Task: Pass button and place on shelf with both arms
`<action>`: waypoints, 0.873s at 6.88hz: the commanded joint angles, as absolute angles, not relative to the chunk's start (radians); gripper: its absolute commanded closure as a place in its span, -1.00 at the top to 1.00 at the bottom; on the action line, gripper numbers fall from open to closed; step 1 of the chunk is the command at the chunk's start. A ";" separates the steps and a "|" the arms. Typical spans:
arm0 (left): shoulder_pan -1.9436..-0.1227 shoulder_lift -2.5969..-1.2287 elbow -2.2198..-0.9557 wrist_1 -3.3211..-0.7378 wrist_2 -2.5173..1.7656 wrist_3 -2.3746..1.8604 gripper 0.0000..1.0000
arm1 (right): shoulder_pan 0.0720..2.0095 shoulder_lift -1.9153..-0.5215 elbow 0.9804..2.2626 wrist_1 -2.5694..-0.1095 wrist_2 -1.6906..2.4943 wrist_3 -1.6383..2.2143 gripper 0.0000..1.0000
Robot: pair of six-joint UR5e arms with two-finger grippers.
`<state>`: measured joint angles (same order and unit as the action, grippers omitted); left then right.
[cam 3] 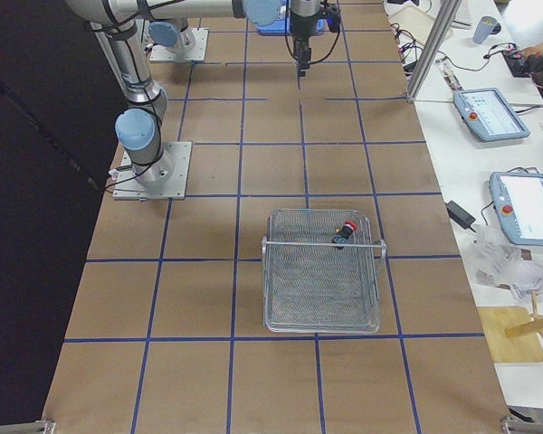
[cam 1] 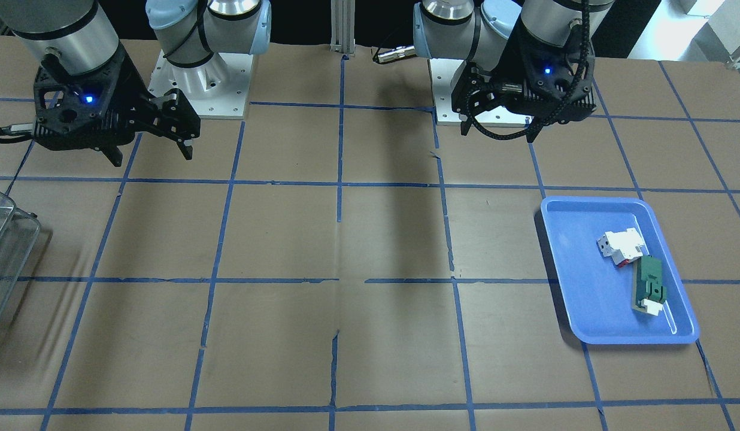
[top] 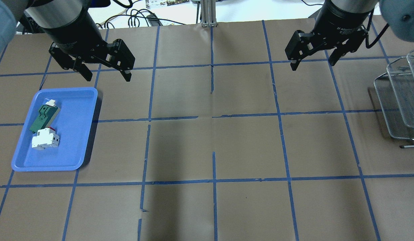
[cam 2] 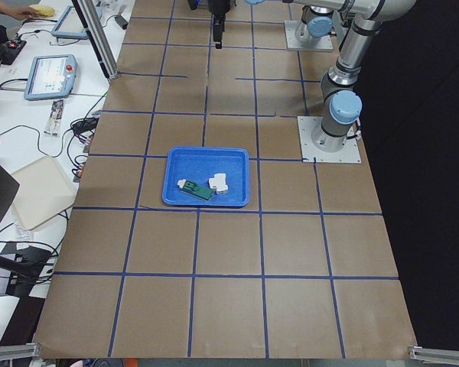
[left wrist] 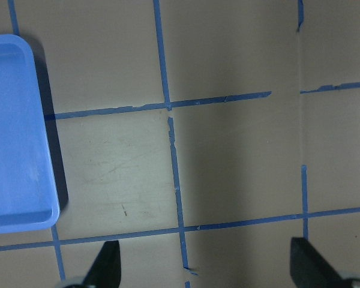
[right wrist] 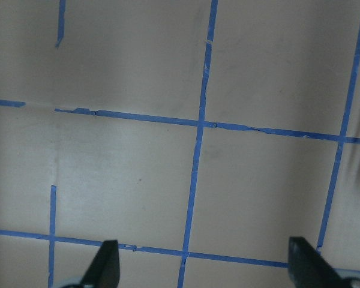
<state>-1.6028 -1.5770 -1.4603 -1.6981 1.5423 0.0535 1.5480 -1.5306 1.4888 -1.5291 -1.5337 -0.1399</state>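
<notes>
Hovering above the taped brown table, I am holding both of my claws empty. My left gripper (top: 108, 77) is hanging with its fingers spread wide apart, just past the far corner of the blue tray (top: 76, 147). My right gripper (top: 312, 66) is hanging the same way, wide apart and gripping nothing, near the shelf (cam 3: 322, 330) but not touching it.

The button (cam 3: 345, 231) is lying on its side inside the shelf, its red cap showing. It is resting close under the thin bar crossing the shelf, at the end nearer the white desk. I cannot tell which tier is carrying it.

I am judging the task to be all but finished, so the dangers are now coming from me rather than from the button. If my right arm is swinging outward carelessly, it may be nudging the light shelf, and the round cap could be rolling toward the rim or slipping between tiers. If I am reaching in again to tidy the button, my open fingers may be catching the bar and tipping the whole shelf.

On the other side, my left claw dropping straight down may be clipping the tray's edge and scattering the white-and-red block (top: 45, 139) and the green-and-white block (top: 44, 115), which are lying touching each other in the tray and which I should be leaving alone
</notes>
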 commanded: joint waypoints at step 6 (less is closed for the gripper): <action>-1.605 -1.577 -1.459 -1.695 1.542 0.049 1.00 | 1.543 -1.534 1.488 -1.529 -1.542 -0.160 1.00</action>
<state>-1.6045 -1.5776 -1.4588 -1.6960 1.5417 0.0491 1.5431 -1.5319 1.4885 -1.5295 -1.5399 -0.1537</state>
